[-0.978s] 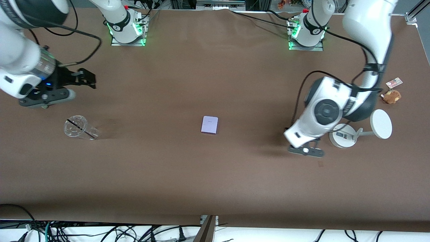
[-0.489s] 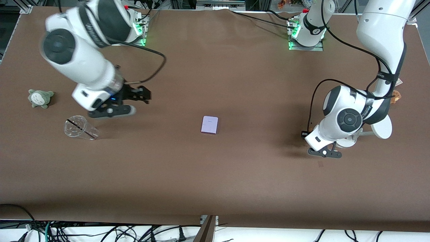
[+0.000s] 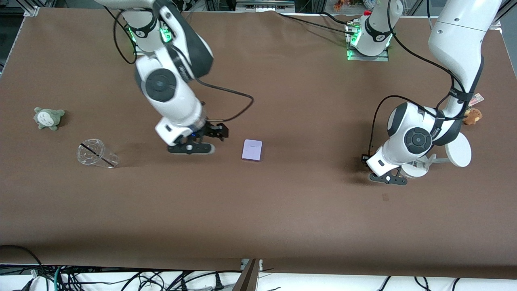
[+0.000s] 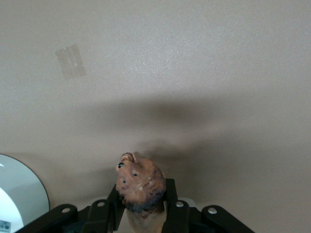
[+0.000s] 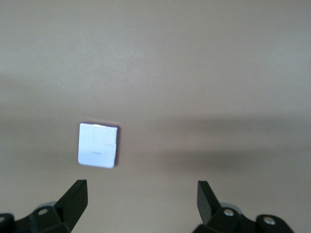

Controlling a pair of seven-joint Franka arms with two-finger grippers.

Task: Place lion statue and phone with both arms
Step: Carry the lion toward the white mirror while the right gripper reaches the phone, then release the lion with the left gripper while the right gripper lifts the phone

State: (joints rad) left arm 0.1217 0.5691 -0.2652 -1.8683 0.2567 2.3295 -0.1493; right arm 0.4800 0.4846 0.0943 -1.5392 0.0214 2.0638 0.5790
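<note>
Over the brown table [image 3: 282, 210], the wide right gripper [image 3: 221, 132] has neared the phone [image 3: 252, 150]; the left gripper [image 4: 141, 213] clamps the lion statue [image 4: 140, 187].

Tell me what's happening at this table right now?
Two robot arms are working a lion statue and a phone. The left gripper is shut on the lion statue, holding it over the brown table beside the white stand at the left arm's end. The right gripper hangs open, close to the phone, which lies flat mid-table, not yet picked up.
</note>
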